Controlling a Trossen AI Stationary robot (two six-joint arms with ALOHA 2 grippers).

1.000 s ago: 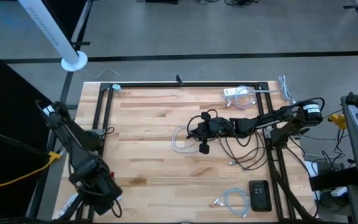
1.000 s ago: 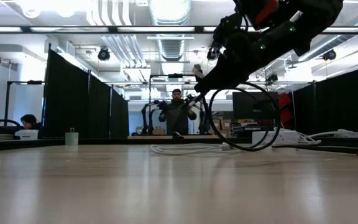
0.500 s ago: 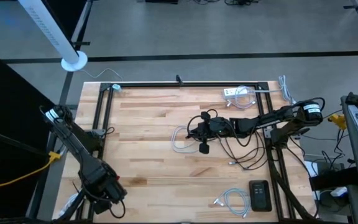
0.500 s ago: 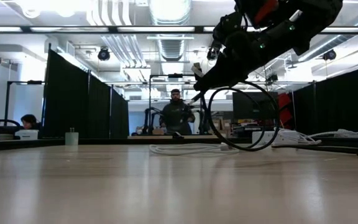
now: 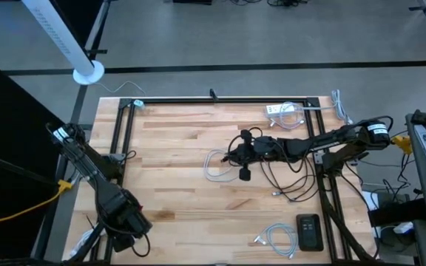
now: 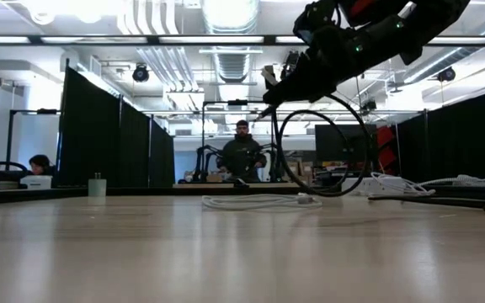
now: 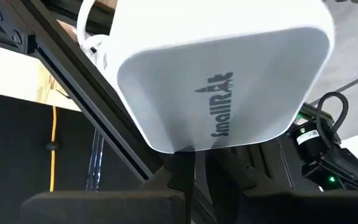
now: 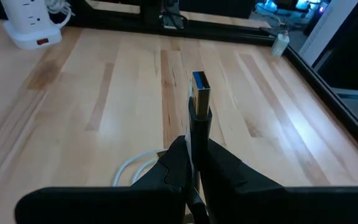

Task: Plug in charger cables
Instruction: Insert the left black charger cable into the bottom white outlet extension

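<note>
Two fingers of the right gripper (image 8: 194, 163) pinch the black cable (image 8: 197, 127) just behind its blue-tipped plug, held above the table (image 5: 176, 162) with a white cable (image 5: 214, 168) lying just beneath — the left gripper (image 5: 128, 222), fingers unreadable, waits well apart.

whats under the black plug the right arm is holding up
The right tool is shut on the black cable, plug raised. Below it lie bare wooden table and a loop of white cable; the tool covers where that loop runs on.
</note>
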